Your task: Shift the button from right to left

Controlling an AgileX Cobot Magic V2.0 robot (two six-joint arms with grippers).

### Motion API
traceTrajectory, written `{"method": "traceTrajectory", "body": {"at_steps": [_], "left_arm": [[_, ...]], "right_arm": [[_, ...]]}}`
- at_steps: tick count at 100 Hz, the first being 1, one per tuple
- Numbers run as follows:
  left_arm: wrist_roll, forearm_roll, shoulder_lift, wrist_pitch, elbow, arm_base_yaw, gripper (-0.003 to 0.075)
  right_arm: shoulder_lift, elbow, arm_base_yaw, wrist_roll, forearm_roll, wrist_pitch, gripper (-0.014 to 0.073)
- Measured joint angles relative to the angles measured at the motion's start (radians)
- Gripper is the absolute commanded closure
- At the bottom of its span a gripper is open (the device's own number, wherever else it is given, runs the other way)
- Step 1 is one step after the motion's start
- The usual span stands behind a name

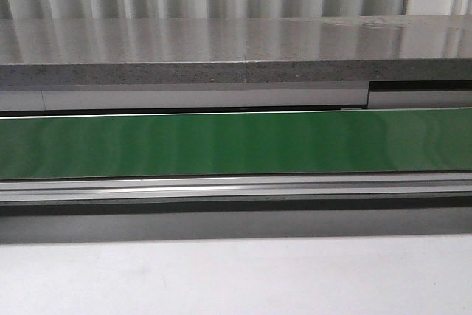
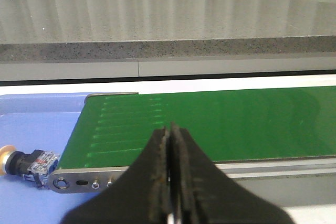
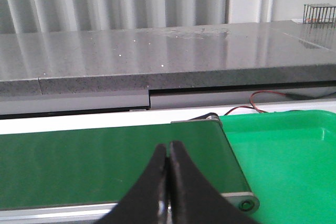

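Observation:
The button (image 2: 26,162) lies on its side on a blue surface (image 2: 31,114) beside the left end of the green belt (image 2: 210,121), yellow cap pointing away from the belt. It shows only in the left wrist view. My left gripper (image 2: 169,129) is shut and empty, over the near edge of the belt, to the right of the button. My right gripper (image 3: 168,148) is shut and empty over the belt (image 3: 105,161) near its right end. Neither gripper shows in the front view, where the belt (image 1: 236,142) is bare.
A green tray (image 3: 286,156) sits past the belt's right end, with nothing in the part I see. A grey stone ledge (image 1: 236,53) runs behind the belt. A metal rail (image 1: 236,186) lines the belt's near side. Red wires (image 3: 262,98) lie behind the tray.

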Motion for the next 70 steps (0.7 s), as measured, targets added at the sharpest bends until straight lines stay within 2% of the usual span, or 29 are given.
{"method": "traceTrajectory", "body": {"at_steps": [20, 70], "left_arm": [[0.0, 0.0, 0.0, -0.005, 0.0, 0.0, 0.074], [0.0, 0.0, 0.0, -0.007, 0.0, 0.0, 0.074]], "right_arm": [[-0.062, 0.014, 0.0, 0.002, -0.008, 0.055, 0.0659], [-0.064, 0.014, 0.0, 0.004, -0.009, 0.057, 0.0659]]}}
